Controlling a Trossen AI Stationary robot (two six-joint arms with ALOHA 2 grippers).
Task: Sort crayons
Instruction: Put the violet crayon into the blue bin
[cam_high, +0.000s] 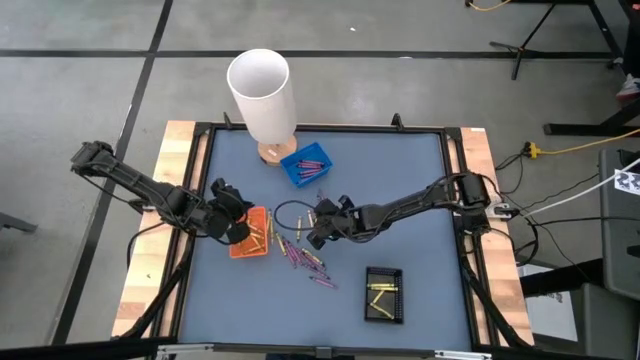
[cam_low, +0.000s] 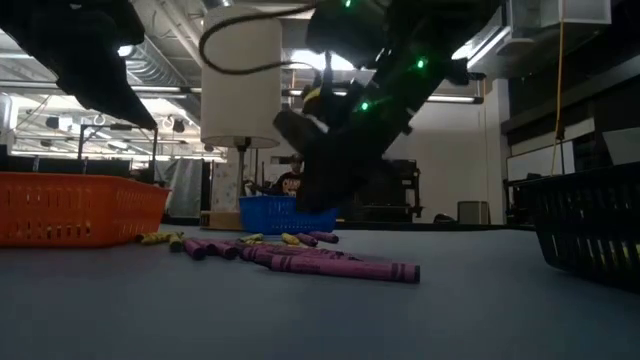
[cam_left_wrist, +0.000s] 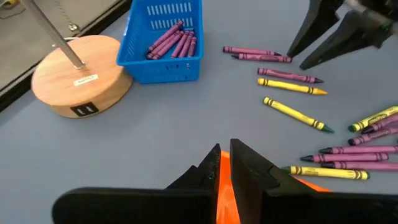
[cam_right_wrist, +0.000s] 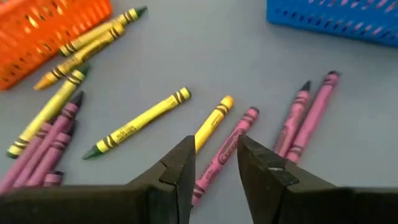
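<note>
From above, we see a blue-grey table mat (cam_high: 400, 200) in a black frame. A tall white cylinder on a round wooden base (cam_high: 262, 95) stands at the far edge, with a small blue plastic tray (cam_high: 306, 166) just beside that base. Nearer, left of centre, sits a small orange plastic tray (cam_high: 250, 235), and a small black plastic tray (cam_high: 384, 294) lies well apart from it, toward the near right. The loose yellow and purple crayons (cam_high: 300, 252) lie scattered on the mat just right of the orange tray. The left gripper (cam_high: 236, 228) hangs over the orange tray; the right gripper (cam_high: 316, 232) hangs over the scattered crayons.

At table height, we see purple crayons lying flat in the foreground between the orange tray and the black one, the blue tray behind them.

In the left wrist view, the left gripper's dark fingers (cam_left_wrist: 249, 168) are nearly pressed together above the orange tray's rim; we cannot tell whether anything is pinched between them. Purple crayons lie inside the blue tray.

In the right wrist view, the right gripper's fingers (cam_right_wrist: 180, 165) stand apart, empty, above a yellow and a purple crayon lying side by side, between the orange tray and the blue one.
</note>
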